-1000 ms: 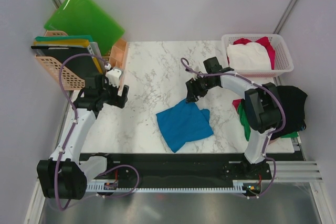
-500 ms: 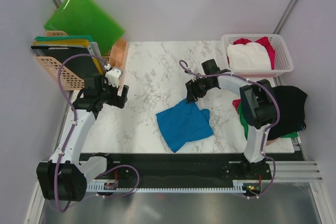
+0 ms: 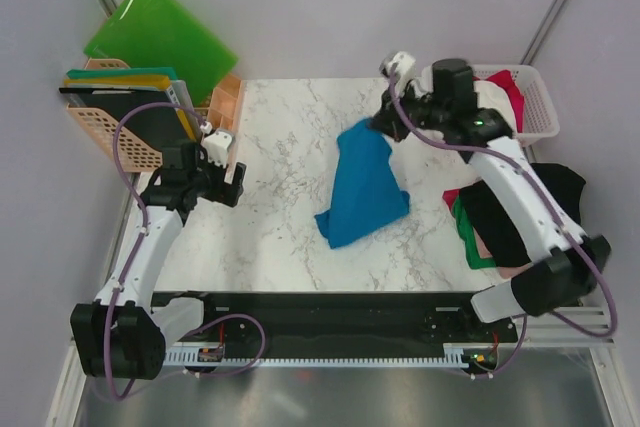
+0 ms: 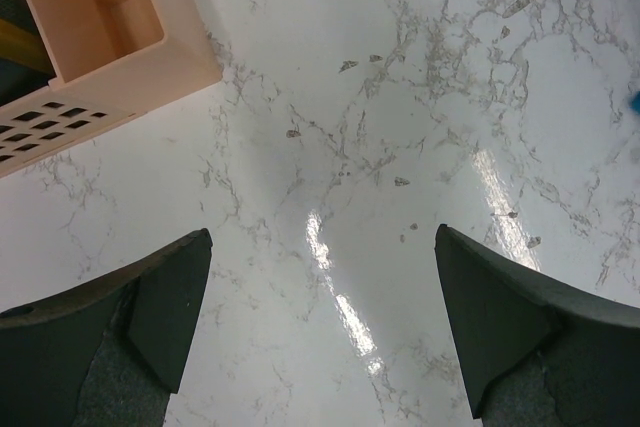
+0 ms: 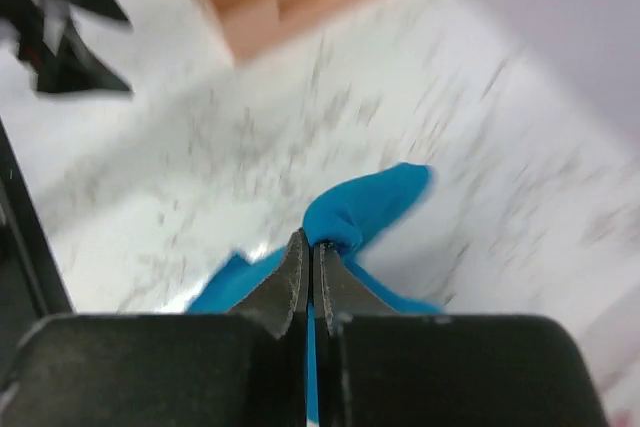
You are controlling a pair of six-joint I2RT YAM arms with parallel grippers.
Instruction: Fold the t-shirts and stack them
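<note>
The marble table (image 3: 280, 237) lies under both sets of fingers. The blue shirt (image 3: 365, 187) is the largest cloth. Its top corner is held up off the table, and the rest hangs down and trails towards the arm bases, with its lower end resting on the marble. The right wrist view shows it (image 5: 365, 202) bunched just past the fingertips, though that view is blurred.

Well to the right of the right fingers and nearer the arm bases, a black shirt (image 3: 560, 192) and a green shirt (image 3: 463, 232) lie heaped at the table edge, partly hidden by the right arm. Just right of those fingers stands a white basket (image 3: 540, 112) holding a white shirt (image 3: 475, 107) and a red shirt (image 3: 510, 82).

Left of and beyond the left fingers is a peach basket (image 3: 95, 127), and green folders (image 3: 160, 32) lean behind it. In the left wrist view, its corner (image 4: 100, 37) sits just ahead of the left fingertip.

The right gripper (image 3: 383, 125) has its fingers (image 5: 295, 282) pressed together, pinching a fold of the blue shirt. The left gripper (image 3: 228, 183) hovers over bare marble with its fingers (image 4: 170, 297) spread wide and nothing between them.
</note>
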